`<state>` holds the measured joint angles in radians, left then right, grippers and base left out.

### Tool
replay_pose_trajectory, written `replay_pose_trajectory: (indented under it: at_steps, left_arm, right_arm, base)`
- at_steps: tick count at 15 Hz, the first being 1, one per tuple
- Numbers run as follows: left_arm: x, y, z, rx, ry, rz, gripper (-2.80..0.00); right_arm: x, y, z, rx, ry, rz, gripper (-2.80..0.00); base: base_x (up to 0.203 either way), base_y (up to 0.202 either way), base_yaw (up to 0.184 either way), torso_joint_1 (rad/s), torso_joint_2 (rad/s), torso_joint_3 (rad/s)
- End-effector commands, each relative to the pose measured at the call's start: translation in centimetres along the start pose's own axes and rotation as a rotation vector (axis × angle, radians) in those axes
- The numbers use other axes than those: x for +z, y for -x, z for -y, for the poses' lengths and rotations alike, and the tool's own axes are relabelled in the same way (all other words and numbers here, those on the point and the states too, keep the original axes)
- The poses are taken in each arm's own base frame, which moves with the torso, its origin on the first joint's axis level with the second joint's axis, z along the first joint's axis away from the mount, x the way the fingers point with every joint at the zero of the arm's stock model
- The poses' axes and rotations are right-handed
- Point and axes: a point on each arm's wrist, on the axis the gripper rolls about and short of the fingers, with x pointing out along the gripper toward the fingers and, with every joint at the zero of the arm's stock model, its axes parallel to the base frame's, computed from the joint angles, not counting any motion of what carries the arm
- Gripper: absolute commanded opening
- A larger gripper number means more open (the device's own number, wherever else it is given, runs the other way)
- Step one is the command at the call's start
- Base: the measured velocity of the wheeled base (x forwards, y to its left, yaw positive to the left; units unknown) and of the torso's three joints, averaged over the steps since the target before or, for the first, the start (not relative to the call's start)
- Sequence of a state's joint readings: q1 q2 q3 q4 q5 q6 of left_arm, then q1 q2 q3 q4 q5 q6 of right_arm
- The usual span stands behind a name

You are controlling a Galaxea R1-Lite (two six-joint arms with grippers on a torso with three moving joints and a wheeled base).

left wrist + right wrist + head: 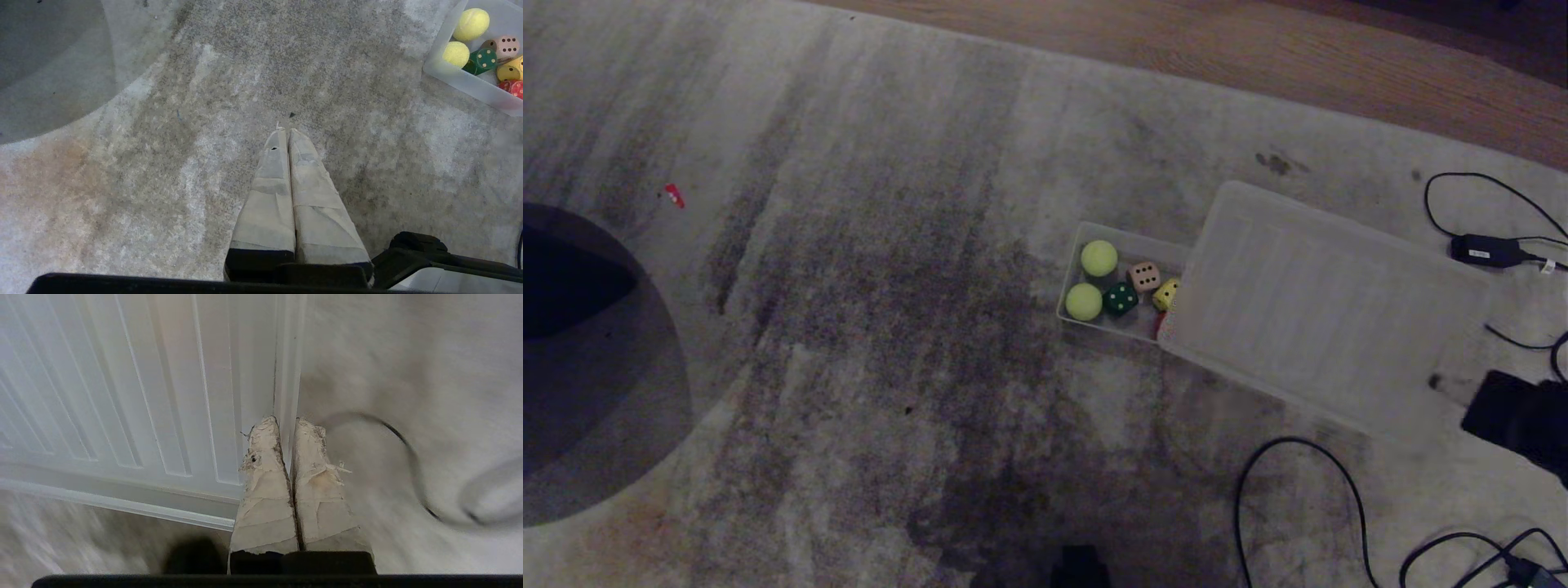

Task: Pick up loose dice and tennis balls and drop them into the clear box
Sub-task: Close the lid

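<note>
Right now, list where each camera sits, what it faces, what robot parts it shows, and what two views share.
Head view: high up, looking down at the rug, clear box and lid; a dark arm part at the right edge.
Left wrist view: behind the left gripper, shut, above rug.
Right wrist view: behind the right gripper, shut on the lid's edge.
Head and left wrist share the box with tennis balls and dice.

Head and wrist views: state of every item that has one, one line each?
clear box: open, lid held above it
ribbed lid: held in the air by the right gripper
tennis balls: both in the box
dice: all four in the box
left gripper: shut, empty, above the rug
right gripper: shut on the lid's edge
</note>
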<state>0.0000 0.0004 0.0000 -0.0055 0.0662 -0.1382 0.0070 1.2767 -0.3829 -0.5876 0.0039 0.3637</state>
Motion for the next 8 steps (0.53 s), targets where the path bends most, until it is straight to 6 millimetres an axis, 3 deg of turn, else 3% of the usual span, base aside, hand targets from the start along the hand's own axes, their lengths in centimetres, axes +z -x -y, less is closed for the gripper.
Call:
replay_pose_trajectory:
  at_steps: [1,5,8]
  left_arm:
    - [0.0,0.0,0.0,0.003,0.001,-0.002,-2.8]
    - [0.0,0.0,0.0,0.0,0.001,-0.002,-2.8]
    - [0.0,0.0,0.0,0.001,0.001,-0.002,-2.8]
  right_arm:
    - [-1.0,-8.5,0.3,0.004,-0.031,-0.063,-2.8]
    - [1.3,-15.4,-1.1,0.21,-0.115,0.005,-2.8]
    - [0.4,-18.5,-1.4,0.342,-0.143,-0.079,-2.8]
  base:
    - [0.0,0.0,0.0,0.0,0.0,0.0]
    - [0.0,0.0,0.0,0.0,0.0,0.0]
    - [0.0,0.0,0.0,0.0,0.0,0.0]
